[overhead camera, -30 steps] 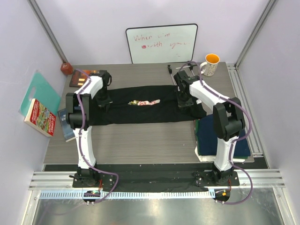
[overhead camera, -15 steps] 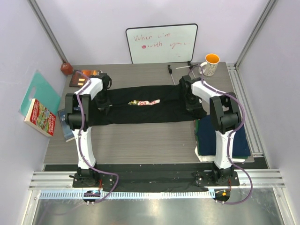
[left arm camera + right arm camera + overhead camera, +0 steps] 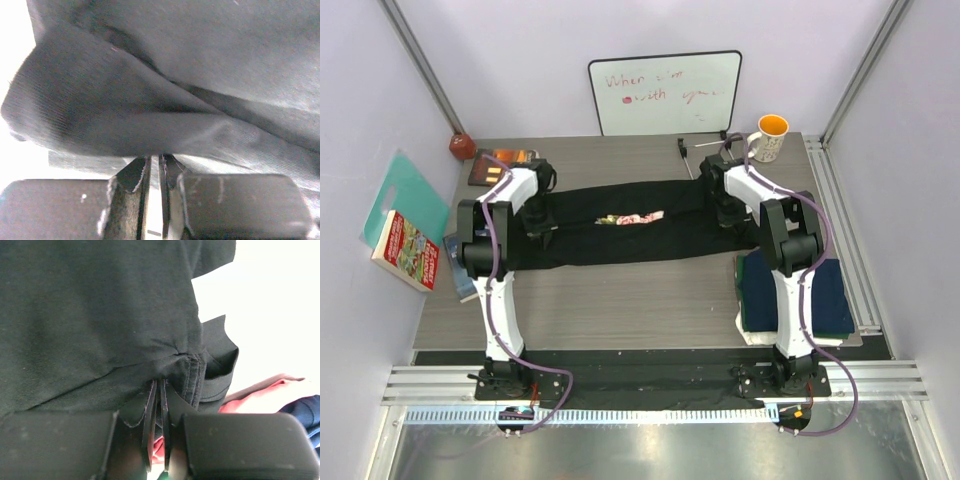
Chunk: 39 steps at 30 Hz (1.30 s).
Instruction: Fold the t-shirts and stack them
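- The left claw (image 3: 155,167) is clenched on a fold of the black t-shirt (image 3: 165,100). Its jaws stand almost together, with thin cloth between them.
- The right claw (image 3: 157,395) is clenched too. It grasps the same shirt at a stitched hem, at the shirt's other end.
- The shirt lies pulled out as a long band across the worktop (image 3: 620,310), in front of the whiteboard (image 3: 665,92). A small pink floral print (image 3: 628,218) shows on its upper face.
- A folded stack with a navy t-shirt (image 3: 832,300) on top sits in front of the whiteboard and to its right, and the right arm passes over it.
- I judge that the folding step is in hand, with both ends pinched for a lengthwise fold.
- The next move calls for both claws to lift and travel together, so that the cloth does not sag, twist or slip out.
- In the top view the wrists partly cover both claws.
- The left wrist view is washed out by glare beside the cloth.
- The right wrist view shows red and blue cloth at the lower right, and I cannot tell which garments these are.
- I cannot count the shirts in the stack.
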Available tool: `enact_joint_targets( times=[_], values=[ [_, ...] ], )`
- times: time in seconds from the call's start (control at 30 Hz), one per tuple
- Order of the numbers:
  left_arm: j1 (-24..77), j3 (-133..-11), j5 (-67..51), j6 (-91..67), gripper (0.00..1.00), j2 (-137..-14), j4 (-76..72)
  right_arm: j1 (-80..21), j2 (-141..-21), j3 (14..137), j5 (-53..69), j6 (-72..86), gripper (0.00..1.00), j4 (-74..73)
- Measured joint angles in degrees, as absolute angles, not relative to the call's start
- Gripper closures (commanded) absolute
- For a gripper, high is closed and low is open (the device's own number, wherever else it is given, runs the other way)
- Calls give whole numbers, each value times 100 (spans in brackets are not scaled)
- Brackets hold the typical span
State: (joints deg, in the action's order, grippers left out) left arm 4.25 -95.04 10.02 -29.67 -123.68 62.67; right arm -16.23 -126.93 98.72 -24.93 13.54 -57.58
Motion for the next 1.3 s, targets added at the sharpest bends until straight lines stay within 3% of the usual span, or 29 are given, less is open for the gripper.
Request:
enact_joint_targets(
  times=[1.1,1.3],
  values=[
    [178,-8628,799,-2871,88,-11898,6447,-805,-12197,9568,-3022,1533,82,-5280],
    [213,-8482,792,-2834,88,-11764,6466,-840,-11974,10383,-2464,1535,80,-5186]
  ],
)
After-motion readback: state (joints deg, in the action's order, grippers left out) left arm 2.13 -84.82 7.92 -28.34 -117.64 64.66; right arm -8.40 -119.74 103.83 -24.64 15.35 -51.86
